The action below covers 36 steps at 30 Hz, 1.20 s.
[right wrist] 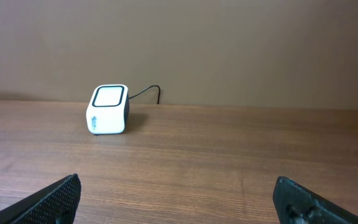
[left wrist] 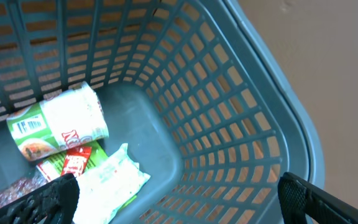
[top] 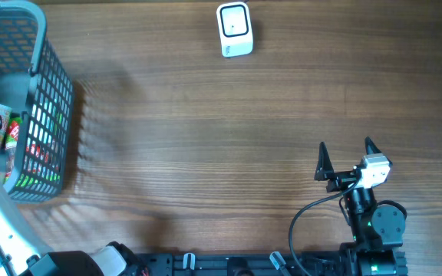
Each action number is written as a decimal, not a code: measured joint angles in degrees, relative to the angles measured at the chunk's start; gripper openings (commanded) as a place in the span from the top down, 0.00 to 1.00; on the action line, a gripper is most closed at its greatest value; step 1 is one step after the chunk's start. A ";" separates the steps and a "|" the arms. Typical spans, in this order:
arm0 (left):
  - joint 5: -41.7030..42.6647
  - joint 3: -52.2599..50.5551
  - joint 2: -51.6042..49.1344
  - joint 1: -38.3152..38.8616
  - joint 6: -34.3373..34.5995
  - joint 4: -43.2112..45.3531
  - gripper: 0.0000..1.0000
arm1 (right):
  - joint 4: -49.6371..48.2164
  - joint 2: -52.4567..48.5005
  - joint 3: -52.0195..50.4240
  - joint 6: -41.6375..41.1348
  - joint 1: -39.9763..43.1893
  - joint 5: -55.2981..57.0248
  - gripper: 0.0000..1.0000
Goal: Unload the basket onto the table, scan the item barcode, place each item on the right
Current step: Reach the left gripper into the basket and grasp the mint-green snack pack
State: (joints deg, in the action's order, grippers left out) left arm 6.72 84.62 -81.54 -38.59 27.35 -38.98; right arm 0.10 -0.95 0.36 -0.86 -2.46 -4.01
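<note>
Left wrist view: left claw [left wrist: 179, 200] wide apart, empty, green-labelled cup [left wrist: 58, 121] in basket [left wrist: 229, 124] beyond one finger [left wrist: 55, 198].

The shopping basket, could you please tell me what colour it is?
Blue-grey basket, clearest in the left wrist view.

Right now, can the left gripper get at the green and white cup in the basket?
Probably yes: the left gripper hangs open above the basket, and nothing covers the cup.

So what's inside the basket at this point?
Lying in the basket: a green-and-white cup on its side, a red packet and a white pouch. The pouch partly covers the packet; anything beneath them is hidden.
</note>
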 measured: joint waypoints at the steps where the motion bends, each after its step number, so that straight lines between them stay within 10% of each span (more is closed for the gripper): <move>1: 0.00 0.00 0.00 -0.02 0.00 -0.31 0.00 | 0.00 0.00 0.00 0.00 0.00 0.00 0.00; 36: 0.00 0.00 0.00 -0.02 0.00 -2.40 0.00 | 0.00 0.00 0.00 0.02 0.00 0.00 0.00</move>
State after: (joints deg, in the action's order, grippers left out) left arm 6.72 84.62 -81.54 -38.61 27.35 -41.39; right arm 0.10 -0.95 0.36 -0.84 -2.46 -4.01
